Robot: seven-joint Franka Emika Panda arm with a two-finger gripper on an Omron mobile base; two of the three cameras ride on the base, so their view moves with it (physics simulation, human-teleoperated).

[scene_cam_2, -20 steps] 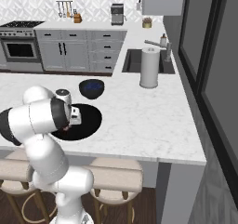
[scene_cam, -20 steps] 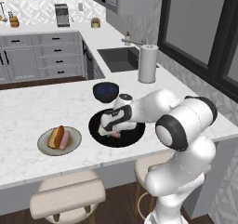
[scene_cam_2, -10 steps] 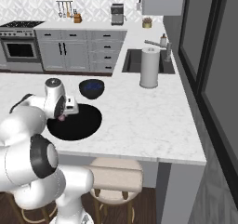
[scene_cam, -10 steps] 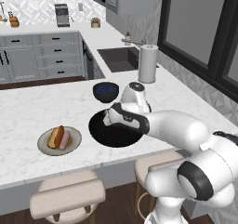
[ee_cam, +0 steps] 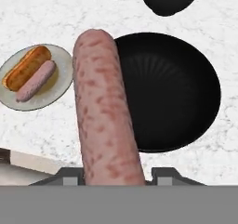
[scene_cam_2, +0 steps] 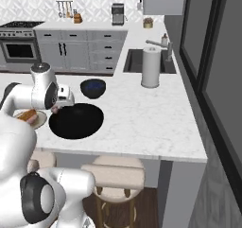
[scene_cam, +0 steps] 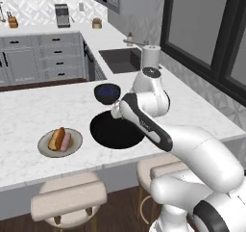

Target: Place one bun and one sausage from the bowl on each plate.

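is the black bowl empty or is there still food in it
Empty: the hand view shows the black bowl bare inside; the last sausage is in the gripper.

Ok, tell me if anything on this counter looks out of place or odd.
Nothing looks spilled or damaged. The black bowl is empty, the grey-rimmed plate already holds a bun and a sausage, and a second sausage sits between the jaws above the counter.

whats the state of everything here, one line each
black bowl: empty, upright on the counter
grey-rimmed plate: holds one bun and one sausage
bun: lying on the plate beside its sausage
held sausage: in the gripper, lifted above the counter
blue bowl: upright behind the black bowl
gripper: shut on the sausage
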